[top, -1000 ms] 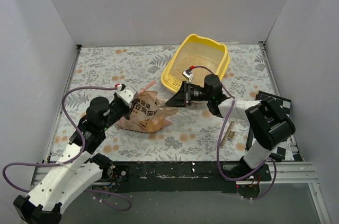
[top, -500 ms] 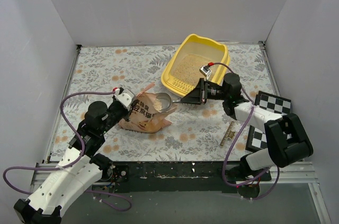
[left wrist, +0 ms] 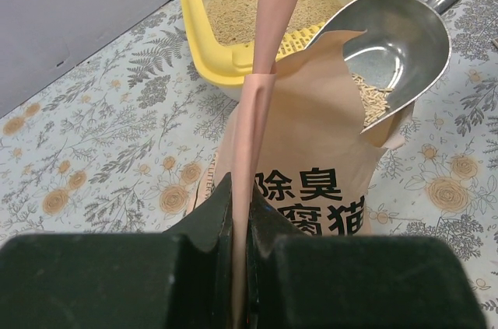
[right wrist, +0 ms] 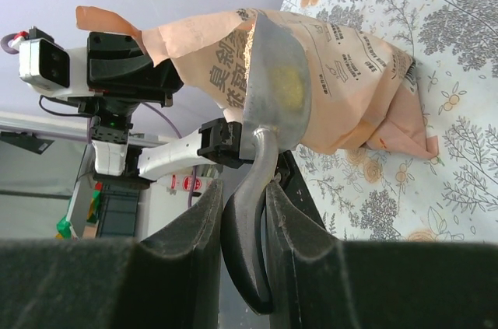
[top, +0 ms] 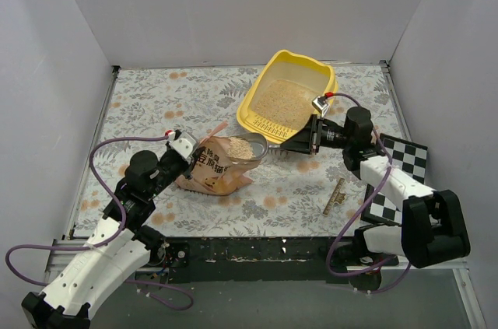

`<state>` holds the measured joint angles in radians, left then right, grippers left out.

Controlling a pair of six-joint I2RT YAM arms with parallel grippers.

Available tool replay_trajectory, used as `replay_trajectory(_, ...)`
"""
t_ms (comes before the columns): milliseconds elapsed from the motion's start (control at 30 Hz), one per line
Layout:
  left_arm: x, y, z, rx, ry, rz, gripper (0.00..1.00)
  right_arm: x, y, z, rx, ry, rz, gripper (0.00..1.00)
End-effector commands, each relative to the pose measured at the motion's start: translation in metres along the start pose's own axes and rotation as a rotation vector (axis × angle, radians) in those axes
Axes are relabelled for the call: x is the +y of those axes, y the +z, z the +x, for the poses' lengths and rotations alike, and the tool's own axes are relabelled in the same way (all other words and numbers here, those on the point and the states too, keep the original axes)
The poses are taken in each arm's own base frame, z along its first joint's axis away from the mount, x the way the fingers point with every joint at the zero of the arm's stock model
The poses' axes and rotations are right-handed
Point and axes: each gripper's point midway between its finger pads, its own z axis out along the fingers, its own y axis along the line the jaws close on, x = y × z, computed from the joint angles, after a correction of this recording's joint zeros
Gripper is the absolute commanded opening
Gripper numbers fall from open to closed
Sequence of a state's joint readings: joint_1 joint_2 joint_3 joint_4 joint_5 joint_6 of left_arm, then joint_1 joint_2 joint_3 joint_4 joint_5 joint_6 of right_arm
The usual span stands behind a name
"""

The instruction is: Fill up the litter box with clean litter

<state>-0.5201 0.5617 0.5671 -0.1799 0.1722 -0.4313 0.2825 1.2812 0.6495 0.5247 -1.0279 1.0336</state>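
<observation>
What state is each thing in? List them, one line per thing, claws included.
litter box: upright, partly filled.
clean litter: a thin layer spread over the box floor; more in the scoop.
bag: open, its top edge held up.
scoop: bowl in the bag's mouth, some granules in it.
left claw: shut on the bag's top edge.
right claw: shut on the scoop's handle.

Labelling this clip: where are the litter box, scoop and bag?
litter box [top: 261, 124], top view, slotted front lip.
scoop [left wrist: 393, 33], left wrist view, inside of bowl.
bag [left wrist: 311, 134], left wrist view, front face.
</observation>
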Motion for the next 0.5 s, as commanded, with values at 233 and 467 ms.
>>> replay_trajectory(233,0.001,0.001,-0.037,-0.143,0.007,0.004,0.0,0.015,-0.026,0.006,-0.064,-0.029,-0.01,0.01)
replay_trajectory(467,-0.004,0.002,-0.037,-0.15,-0.008,0.027,0.0,0.028,-0.031,0.004,-0.123,-0.028,-0.013,0.01)
